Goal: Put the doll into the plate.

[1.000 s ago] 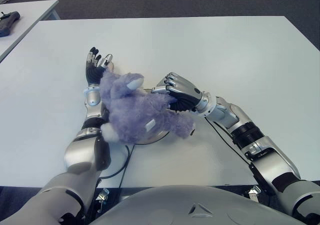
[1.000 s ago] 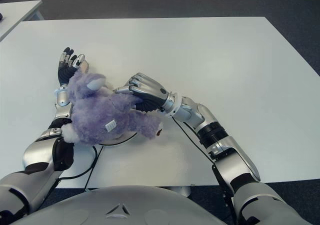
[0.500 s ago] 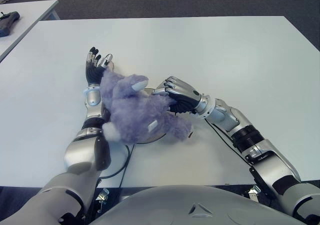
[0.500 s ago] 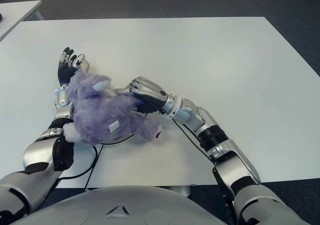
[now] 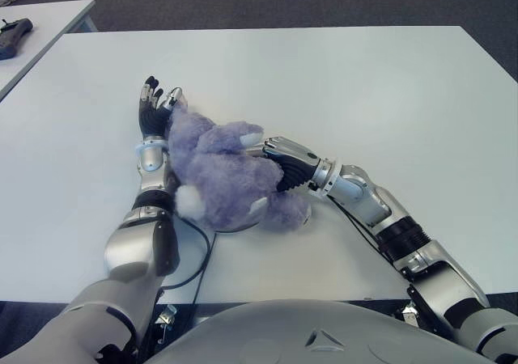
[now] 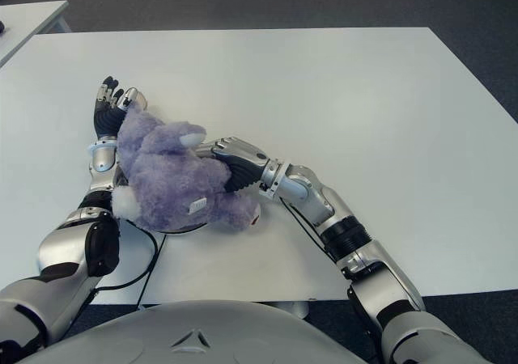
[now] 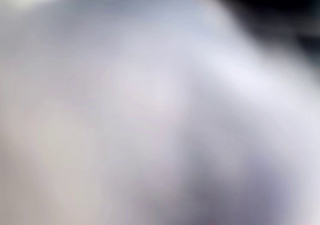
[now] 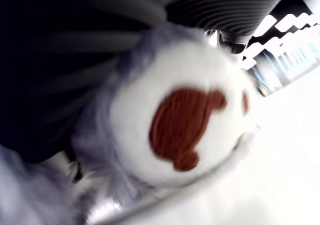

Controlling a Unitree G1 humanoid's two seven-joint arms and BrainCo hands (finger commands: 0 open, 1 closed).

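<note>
Lying on the plate (image 5: 243,227) near the table (image 5: 364,89) front-left edge: purple doll (image 5: 222,178) | my right hand (image 5: 279,158) against it, grip unclear | my left hand (image 5: 154,109) fingers spread beside it

The doll (image 5: 222,174) covers nearly all of the plate (image 5: 236,228), leaving only a sliver of rim; the left wrist view is one pale blur, and whether the right hand (image 5: 285,160) grips the plush cannot be told
</note>
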